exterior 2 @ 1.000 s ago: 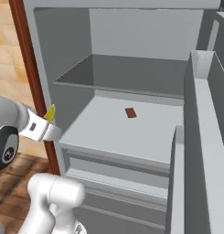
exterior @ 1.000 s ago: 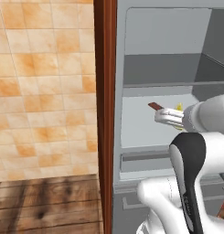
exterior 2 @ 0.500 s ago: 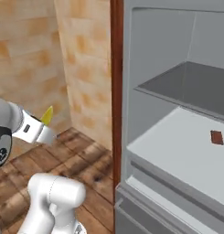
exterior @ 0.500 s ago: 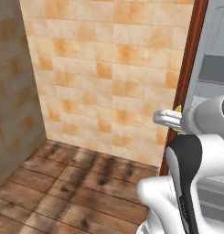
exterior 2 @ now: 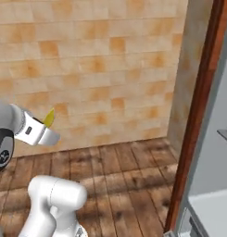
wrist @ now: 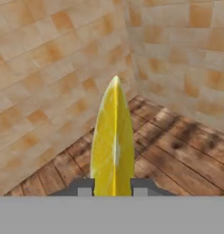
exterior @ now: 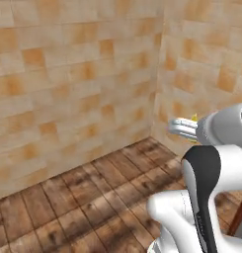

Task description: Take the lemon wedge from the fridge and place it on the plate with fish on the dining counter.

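While the base faced a corner of orange-tan tiled wall (exterior: pixel 83 74) above a dark wooden plank floor (exterior: pixel 93 197), the lemon wedge (wrist: pixel 113 137) was held between the two finger tips of the gripper (wrist: pixel 112 186), which were drawn in narrowly against its sides. Seen from the hand view, the wedge stood on end with its pointed tip up, rising from between the tips. From the right base view, the wedge (exterior 2: pixel 49 118) was seen as a small yellow sliver at the end of the gripper (exterior 2: pixel 46 129), raised well above the floor. At the right edge of that view, part of the fridge (exterior 2: pixel 212 152) was seen beside a red-brown vertical frame (exterior 2: pixel 198 115).
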